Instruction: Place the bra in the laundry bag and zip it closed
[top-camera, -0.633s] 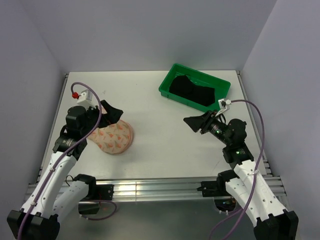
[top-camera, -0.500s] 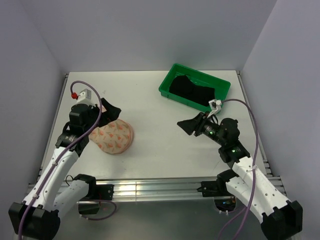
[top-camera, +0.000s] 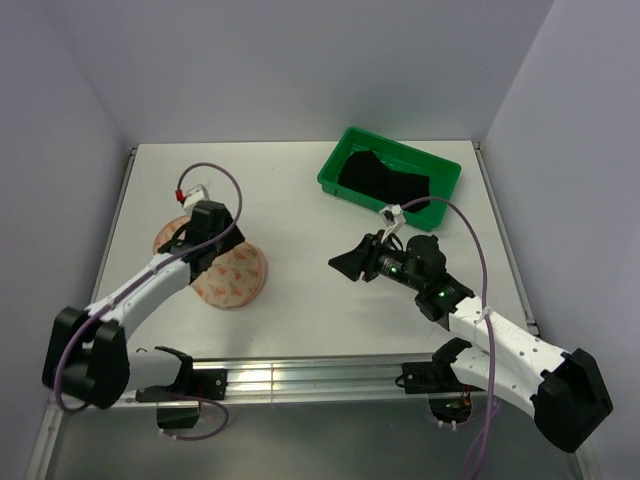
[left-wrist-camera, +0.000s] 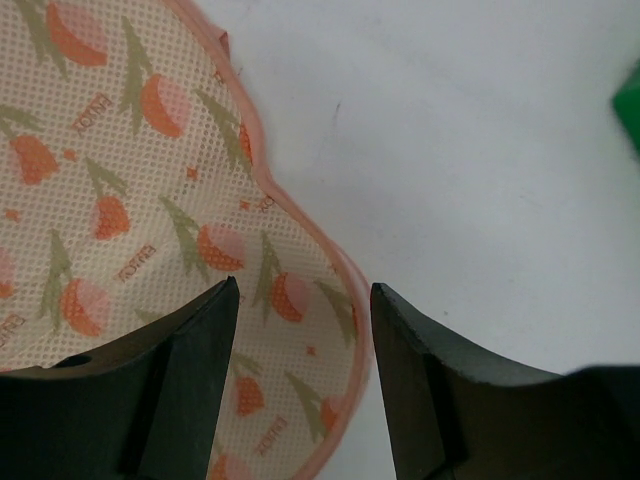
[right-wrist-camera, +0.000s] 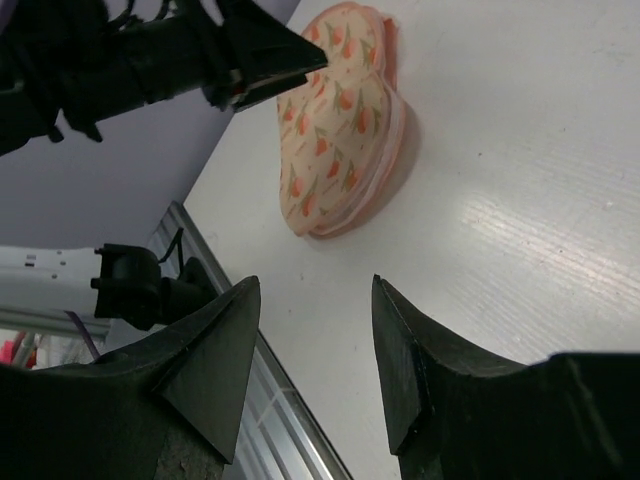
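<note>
Just beneath the spread, empty left gripper (left-wrist-camera: 303, 290) lies the peach-pink mesh laundry bag (left-wrist-camera: 120, 200), seemingly shut; the soft black bra (top-camera: 385, 183) sits in a green plastic tray (top-camera: 330, 181) beyond the spread right gripper (right-wrist-camera: 316, 285), so dragging the bag toward the middle of the table looks next.

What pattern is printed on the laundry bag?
The laundry bag is peach-pink with orange flowers on green stems, clearest in the left wrist view.
</note>
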